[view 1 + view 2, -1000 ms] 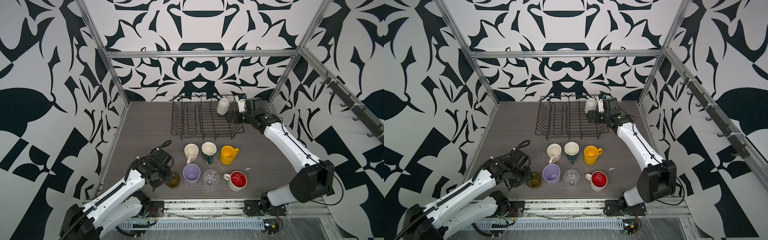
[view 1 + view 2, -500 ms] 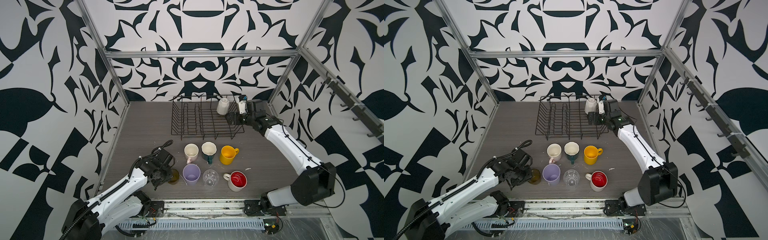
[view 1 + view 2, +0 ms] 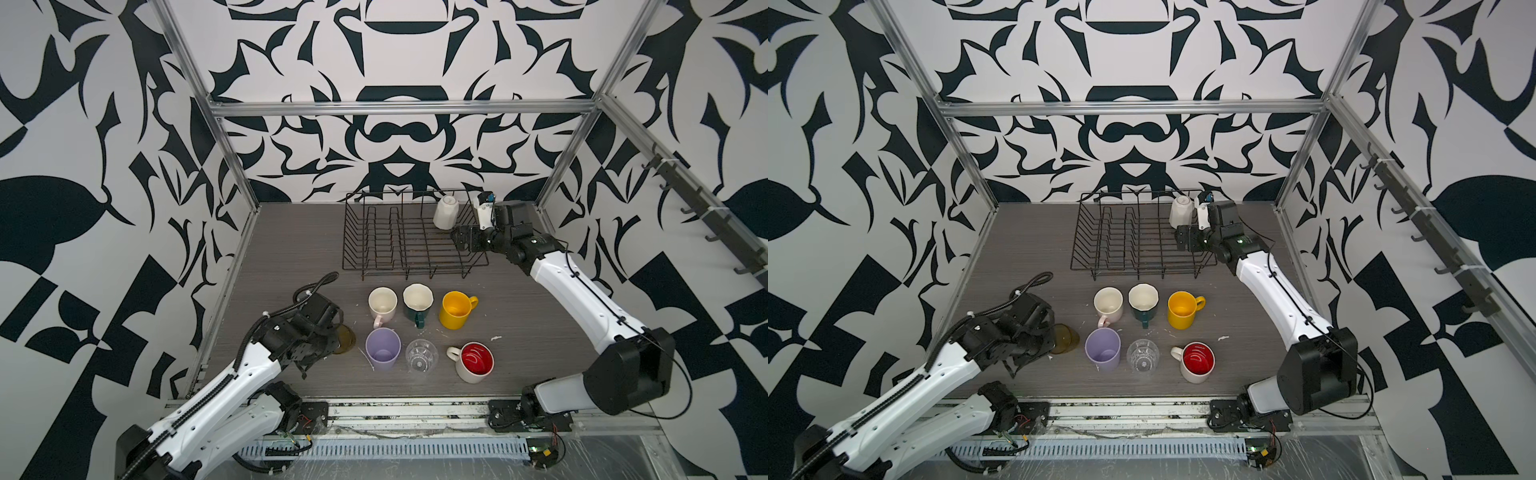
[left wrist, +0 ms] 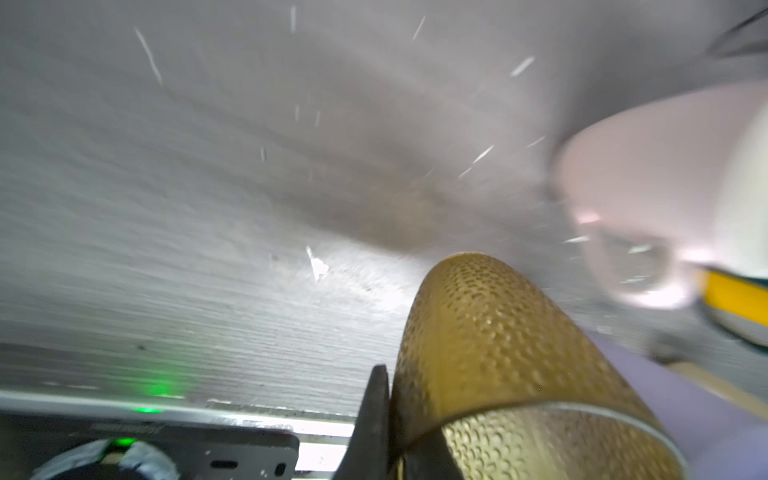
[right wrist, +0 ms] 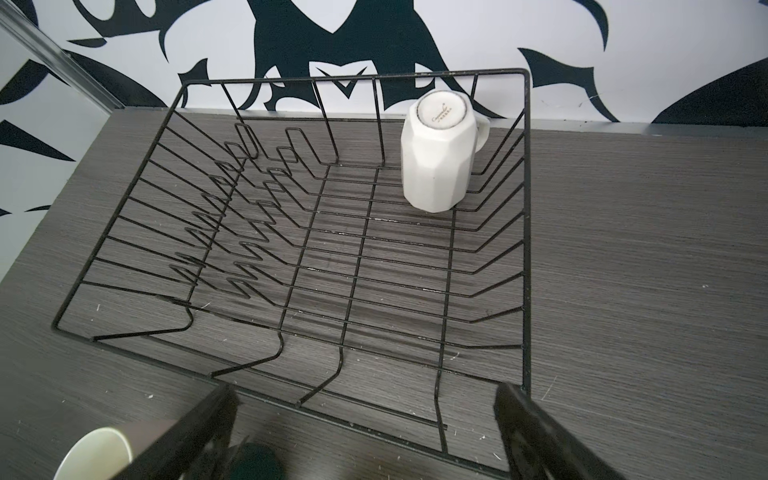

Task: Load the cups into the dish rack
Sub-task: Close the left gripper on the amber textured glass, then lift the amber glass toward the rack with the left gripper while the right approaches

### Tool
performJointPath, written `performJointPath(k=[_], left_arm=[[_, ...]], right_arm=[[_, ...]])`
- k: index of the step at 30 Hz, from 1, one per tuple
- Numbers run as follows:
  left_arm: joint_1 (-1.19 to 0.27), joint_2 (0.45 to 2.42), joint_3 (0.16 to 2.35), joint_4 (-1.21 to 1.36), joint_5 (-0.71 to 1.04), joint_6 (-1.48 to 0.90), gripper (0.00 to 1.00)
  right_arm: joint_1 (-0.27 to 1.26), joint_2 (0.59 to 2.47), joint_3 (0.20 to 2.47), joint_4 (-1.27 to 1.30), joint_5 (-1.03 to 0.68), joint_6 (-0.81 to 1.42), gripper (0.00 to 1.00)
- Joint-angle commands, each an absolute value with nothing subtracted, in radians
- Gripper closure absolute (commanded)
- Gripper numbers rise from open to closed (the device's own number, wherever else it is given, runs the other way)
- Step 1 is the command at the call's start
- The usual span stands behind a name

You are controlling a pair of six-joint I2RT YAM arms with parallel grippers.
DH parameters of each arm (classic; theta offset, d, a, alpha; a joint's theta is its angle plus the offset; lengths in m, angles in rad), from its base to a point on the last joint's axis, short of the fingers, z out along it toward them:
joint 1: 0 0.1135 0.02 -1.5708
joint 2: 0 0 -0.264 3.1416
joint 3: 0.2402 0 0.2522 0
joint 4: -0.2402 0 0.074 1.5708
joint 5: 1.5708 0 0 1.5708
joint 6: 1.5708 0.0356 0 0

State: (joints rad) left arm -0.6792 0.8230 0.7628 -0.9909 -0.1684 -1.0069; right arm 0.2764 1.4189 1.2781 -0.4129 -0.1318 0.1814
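Grey wood-grain table (image 3: 291, 232) fills the floor of the patterned booth. On its near left part the left gripper (image 3: 335, 333) is closed on the olive glass (image 4: 490, 345). The thin wall at the rim is pinched, with one finger outside it (the other is judged to be inside the mouth, as it is mostly hidden). The glass is seen tilted: its long axis runs out from the gripper, mouth at the fingers and base away, roughly toward the right, where the lilac tumbler (image 3: 382, 350) stands near. Whether the base touches the table cannot be told.

From this grip the dish rack (image 3: 415, 245) lies far and to the right, and the pale pink mug (image 3: 382, 305) stands between, so a lift above the mug rims is probably needed first. The right gripper (image 3: 464, 244) is held wide open and empty at the rack's near right corner. It is much nearer to the rack, but the glass is held by the left one. One cup, the white faceted mug (image 3: 445, 212), is already set upside down in the rack's far right corner.
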Motion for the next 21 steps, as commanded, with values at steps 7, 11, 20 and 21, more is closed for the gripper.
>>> performJointPath(k=[7, 11, 20, 21], left_arm=[[-0.546, 0.779, 0.981, -0.935, -0.218, -0.785, 1.0], [-0.446, 0.779, 0.932, -0.652, 0.025, -0.77, 1.0], [-0.366, 0.927, 0.876, -0.103, 0.507, -0.813, 1.0], [-0.366, 0.948, 0.876, -0.062, 0.535, -0.825, 1.0]], right_arm=[[0.279, 1.336, 1.25, -0.318, -0.292, 0.242, 0.01], [0.278, 1.312, 1.217, -0.262, -0.444, 0.285, 0.01], [0.283, 1.311, 1.088, 0.18, -0.898, 0.556, 0.02], [0.288, 1.314, 1.08, 0.222, -0.92, 0.578, 0.02]])
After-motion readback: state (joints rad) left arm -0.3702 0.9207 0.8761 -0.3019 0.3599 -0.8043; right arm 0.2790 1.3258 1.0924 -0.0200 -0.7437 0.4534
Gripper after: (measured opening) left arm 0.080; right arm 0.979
